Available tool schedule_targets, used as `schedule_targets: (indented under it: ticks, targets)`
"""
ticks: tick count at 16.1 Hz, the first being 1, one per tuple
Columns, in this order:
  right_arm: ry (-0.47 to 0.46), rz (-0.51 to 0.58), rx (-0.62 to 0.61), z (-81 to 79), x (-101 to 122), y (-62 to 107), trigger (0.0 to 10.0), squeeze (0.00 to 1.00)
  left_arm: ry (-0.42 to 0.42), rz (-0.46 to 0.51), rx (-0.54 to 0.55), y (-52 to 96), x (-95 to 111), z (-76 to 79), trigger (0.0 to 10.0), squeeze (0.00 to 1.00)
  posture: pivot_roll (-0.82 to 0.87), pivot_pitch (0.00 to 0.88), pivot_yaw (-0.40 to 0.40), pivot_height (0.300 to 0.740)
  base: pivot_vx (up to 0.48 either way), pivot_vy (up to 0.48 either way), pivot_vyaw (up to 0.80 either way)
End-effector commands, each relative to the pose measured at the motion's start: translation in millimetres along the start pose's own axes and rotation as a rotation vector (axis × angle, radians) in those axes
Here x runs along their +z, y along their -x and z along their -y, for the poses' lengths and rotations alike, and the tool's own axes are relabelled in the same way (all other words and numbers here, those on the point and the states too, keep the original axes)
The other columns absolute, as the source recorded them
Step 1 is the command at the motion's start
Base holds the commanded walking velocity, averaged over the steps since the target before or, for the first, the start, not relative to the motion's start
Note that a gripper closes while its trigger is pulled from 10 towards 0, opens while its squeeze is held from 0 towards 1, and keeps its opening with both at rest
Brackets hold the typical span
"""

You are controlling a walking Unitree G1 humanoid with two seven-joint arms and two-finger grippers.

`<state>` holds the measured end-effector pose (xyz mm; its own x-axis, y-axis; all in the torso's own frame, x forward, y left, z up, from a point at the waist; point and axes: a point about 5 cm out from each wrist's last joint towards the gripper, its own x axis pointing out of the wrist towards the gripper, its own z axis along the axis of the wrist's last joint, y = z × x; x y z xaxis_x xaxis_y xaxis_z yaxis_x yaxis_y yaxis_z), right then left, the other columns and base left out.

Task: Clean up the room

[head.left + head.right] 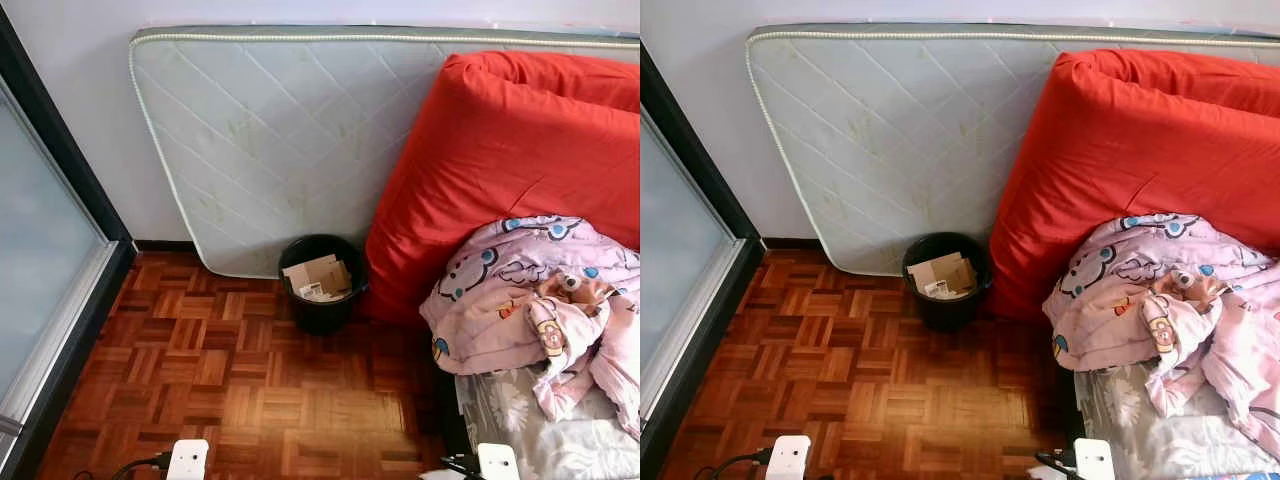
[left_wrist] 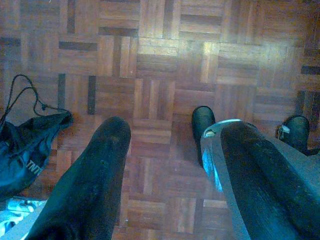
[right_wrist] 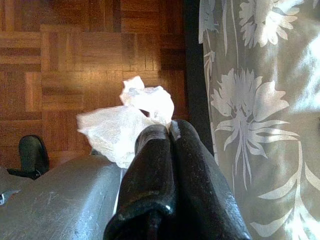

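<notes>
Right end effector (image 3: 160, 131) pinched tight on crumpled white tissue (image 3: 120, 120), low by the bed edge (image 3: 260, 125) at 5 o'clock. Left end effector (image 2: 165, 145) spread wide, empty, over parquet floor (image 1: 220, 370). Step, prob: carrying trash. Next needs walking fwd to black bin (image 1: 322, 283) w/ cardboard scraps (image 1: 318, 275), 12 o'clock, against the mattress (image 1: 270, 140).

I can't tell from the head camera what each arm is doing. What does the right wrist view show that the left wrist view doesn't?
Right wrist view: the right gripper shut on a crumpled white tissue, beside a grey floral sheet.

Left wrist view: the left gripper open and holding nothing, with a dark drawstring bag lying on the floor.

Both: the wooden parquet floor below the fingers.
</notes>
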<state>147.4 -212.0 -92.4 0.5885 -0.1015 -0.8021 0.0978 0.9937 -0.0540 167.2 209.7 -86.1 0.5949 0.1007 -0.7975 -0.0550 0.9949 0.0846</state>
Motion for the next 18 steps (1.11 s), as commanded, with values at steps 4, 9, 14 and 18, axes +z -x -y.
schedule_targets:
  ticks: [4, 9, 14, 18]
  targets:
    - [0.025, -0.003, 0.011, -4.7, 0, -0.6, 10.0, 0.0, -0.012, -0.028, -0.003, 0.8, -6, 2.0, 10.0, 0.0, 0.0, 0.073, -0.013, 0.74, 0.124, 0.0, 0.35]
    - [0.013, 0.008, 0.016, -12.6, 10, -4.1, 10.0, 0.0, -0.017, -0.019, -0.004, 0.0, -3, 3.4, 10.0, 0.0, 0.0, 0.07, -0.012, 0.74, 0.269, 0.0, 0.61]
    - [0.009, 0.007, 0.015, -12.2, 12, -4.7, 10.0, 0.0, -0.02, -0.014, -0.004, -0.3, -1, 3.9, 10.0, 0.0, 0.0, 0.069, -0.01, 0.74, 0.267, 0.0, 0.0]
    - [0.012, -0.005, 0.006, 0.4, 3, -1.2, 10.0, 0.0, -0.022, -0.018, -0.001, -0.7, 0, 3.2, 10.0, 0.0, 0.0, 0.071, -0.009, 0.74, 0.271, 0.0, 0.0]
